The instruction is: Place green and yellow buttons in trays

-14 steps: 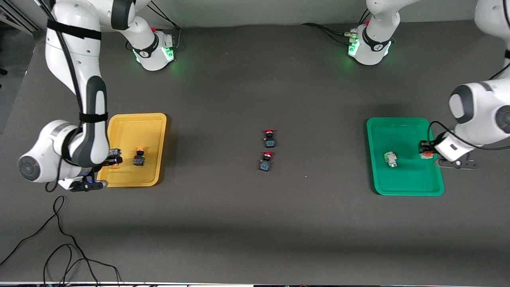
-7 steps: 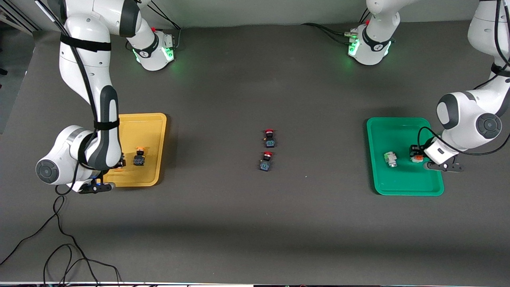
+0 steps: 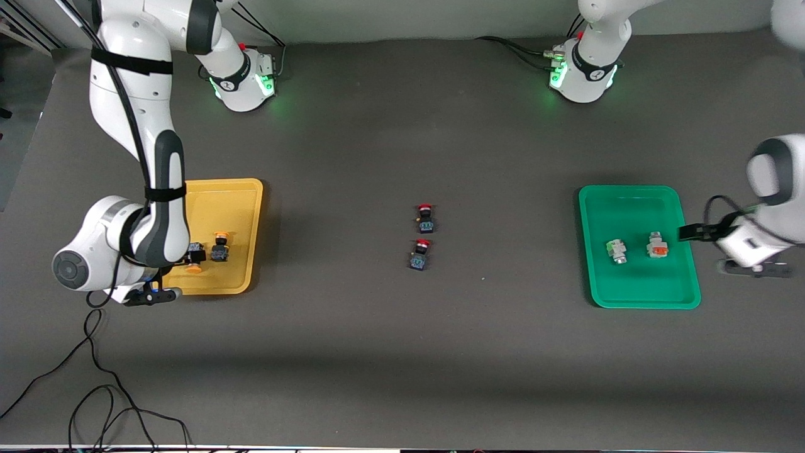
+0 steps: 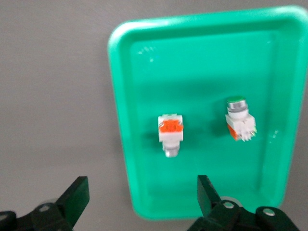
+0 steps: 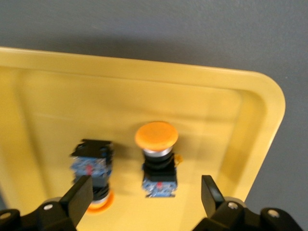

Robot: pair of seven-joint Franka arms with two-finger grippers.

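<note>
Yellow plastic shows only in part in the front view: the right arm's forearm and wrist cover the outer strip of the yellow tray (image 3: 233,195), and the right gripper (image 5: 144,202) itself is hidden beneath them there, so its state is read from the right wrist view, where the two dark fingers stand wide apart with nothing between them, over the tray's front-camera end. Two orange-yellow capped buttons lie in that tray just beside each other; one (image 3: 220,246) has its cap pointing toward the robots' bases, the other (image 3: 194,258) has its cap toward the front camera and is partly masked by the arm, and both long axes run along the tray's length. In the green tray (image 3: 629,296) two white-bodied buttons lie near each other but apart, the one with the green top (image 3: 616,250) slightly tilted, the one with the orange insert (image 3: 656,245) close to the tray's outer rim, its silver collar toward the robots' bases. The left gripper (image 4: 142,202) hovers over that outer rim, fingers spread wide and empty; their bases are cut off in the left wrist view. Both trays have bare floor toward the bases. Two red-capped switches (image 3: 425,218) (image 3: 420,254) sit mid-table, well apart from either tray.
</note>
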